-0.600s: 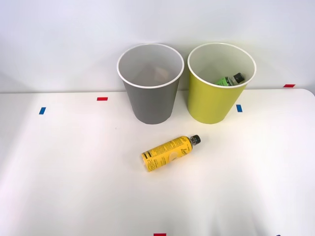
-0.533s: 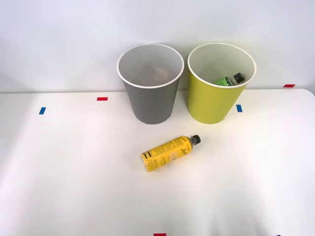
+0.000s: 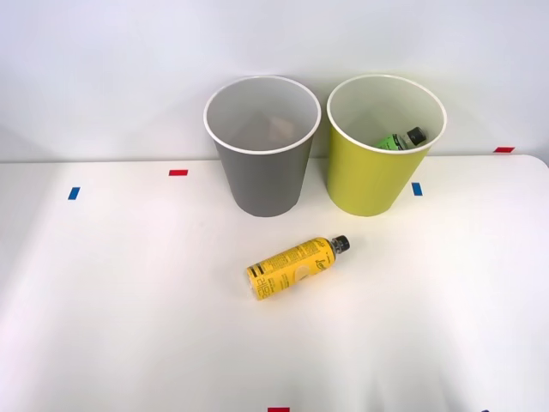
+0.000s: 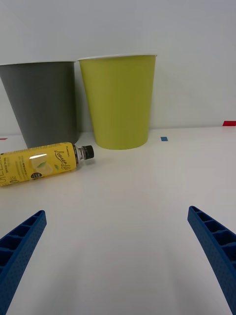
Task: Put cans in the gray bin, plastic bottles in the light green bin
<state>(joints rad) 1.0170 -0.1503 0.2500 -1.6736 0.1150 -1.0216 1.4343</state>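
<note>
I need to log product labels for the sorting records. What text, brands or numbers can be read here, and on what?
Yellow bottle: a script word that looks like "Lemon"; the black print around it is too small to read.
Green bottle in the light green bin: label too small to read.
Gray bin: no text.

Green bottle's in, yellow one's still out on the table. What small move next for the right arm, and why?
Probably ease the right gripper toward the yellow bottle and centre on its body. It lies on its side on the table before the gray bin, cap toward the light green bin; the fingers are spread open, nothing between them.
</note>
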